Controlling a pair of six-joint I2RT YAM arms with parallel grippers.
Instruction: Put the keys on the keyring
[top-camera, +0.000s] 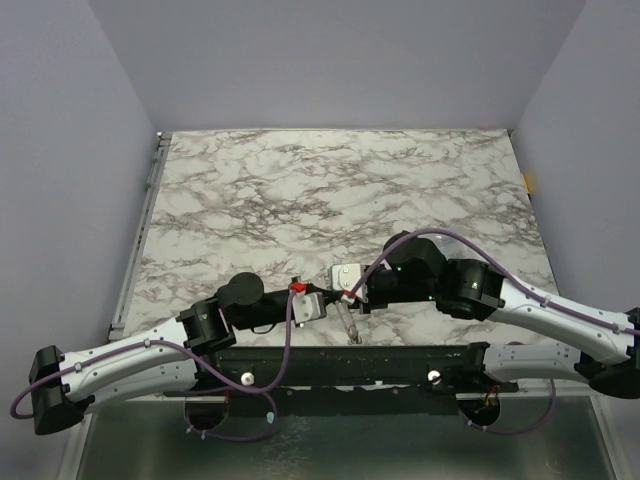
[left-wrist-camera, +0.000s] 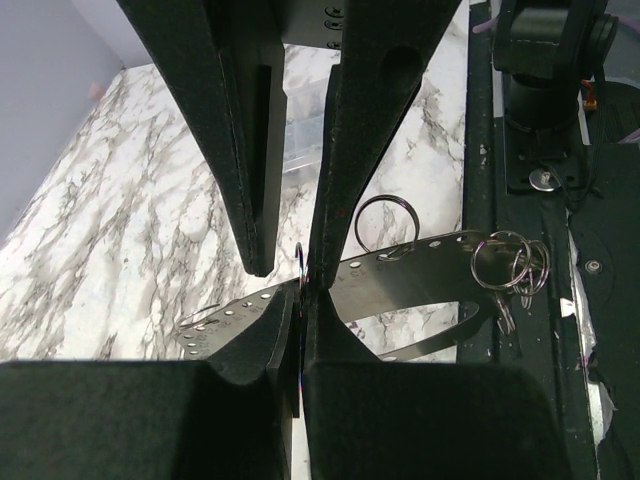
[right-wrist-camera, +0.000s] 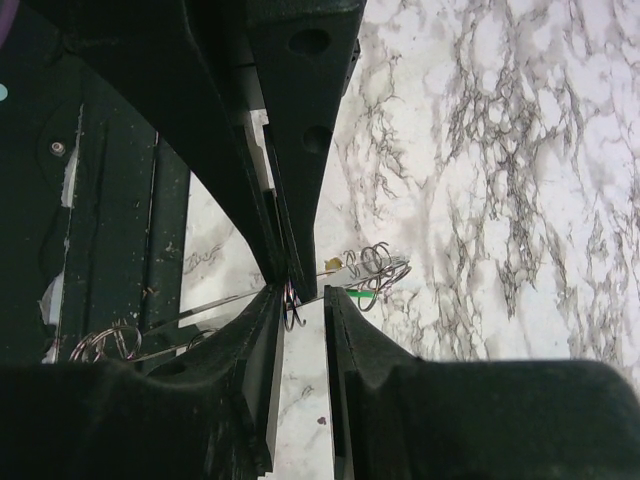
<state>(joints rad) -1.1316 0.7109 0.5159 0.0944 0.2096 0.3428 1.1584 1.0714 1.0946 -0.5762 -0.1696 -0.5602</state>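
Note:
The keyring (left-wrist-camera: 400, 272), a flat grey metal hoop with small holes, hangs well above the table's near edge between the two arms (top-camera: 350, 322). Small split rings (left-wrist-camera: 385, 225) sit on it, and a cluster (left-wrist-camera: 510, 265) hangs at its right end. Key heads, one green (right-wrist-camera: 362, 295) and one yellow (right-wrist-camera: 335, 263), show beside coiled rings at the hoop's far end. My left gripper (left-wrist-camera: 298, 300) is shut on a thin small ring (right-wrist-camera: 292, 305) seen edge-on at the hoop. My right gripper (right-wrist-camera: 305, 300) is open, its fingers either side of that ring. No blue key shows.
A clear plastic box (top-camera: 348, 275) stands on the marble table (top-camera: 330, 190) just behind the grippers. The black base rail (top-camera: 350, 362) runs along the near edge right below them. Grey walls enclose the table on three sides.

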